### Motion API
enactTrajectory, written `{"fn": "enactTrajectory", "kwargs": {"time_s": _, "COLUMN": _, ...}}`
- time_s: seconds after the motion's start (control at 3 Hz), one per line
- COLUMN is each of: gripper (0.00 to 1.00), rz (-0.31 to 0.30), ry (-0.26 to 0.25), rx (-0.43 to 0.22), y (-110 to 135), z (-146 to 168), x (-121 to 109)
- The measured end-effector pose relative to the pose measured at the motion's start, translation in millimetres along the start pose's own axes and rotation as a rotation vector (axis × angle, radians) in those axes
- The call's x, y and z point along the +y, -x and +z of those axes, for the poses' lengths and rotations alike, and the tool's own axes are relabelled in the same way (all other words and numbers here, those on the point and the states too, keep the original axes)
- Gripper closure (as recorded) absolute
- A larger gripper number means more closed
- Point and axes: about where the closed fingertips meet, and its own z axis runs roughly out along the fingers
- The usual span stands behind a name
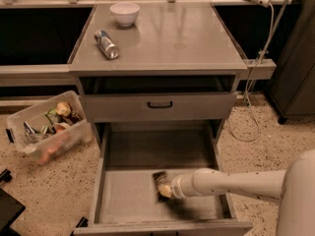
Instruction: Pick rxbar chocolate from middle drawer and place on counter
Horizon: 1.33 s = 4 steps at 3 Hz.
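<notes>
The middle drawer [123,200] is pulled open below the cabinet. The rxbar chocolate [160,181], a small dark flat bar, lies on the drawer floor near its middle. My gripper [164,190] reaches in from the right on a white arm and sits right at the bar's near end, partly covering it. The counter [177,38] is the grey top of the cabinet above.
A white bowl [124,13] and a silver can [107,44] lie on the counter's left part. A closed drawer front with a black handle [160,104] sits above the open drawer. A clear bin of items [44,127] stands on the floor at left. A cable [256,82] hangs at right.
</notes>
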Motion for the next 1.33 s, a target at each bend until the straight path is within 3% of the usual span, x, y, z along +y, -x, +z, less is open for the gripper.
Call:
{"fn": "enactTrajectory", "kwargs": {"time_s": 0.67, "gripper": 0.16, "rz": -0.002, "ry": -0.007, "rx": 0.007, "y": -0.4, "z": 1.1, "x": 1.1}}
{"fn": "enactTrajectory", "kwargs": {"time_s": 1.0, "gripper": 0.00, "rz": -0.002, "ry": -0.007, "rx": 0.007, "y": -0.4, "z": 1.1, "x": 1.1}}
{"fn": "enactTrajectory", "kwargs": {"time_s": 1.33, "gripper": 0.00, "rz": -0.002, "ry": -0.007, "rx": 0.007, "y": -0.4, "z": 1.1, "x": 1.2}}
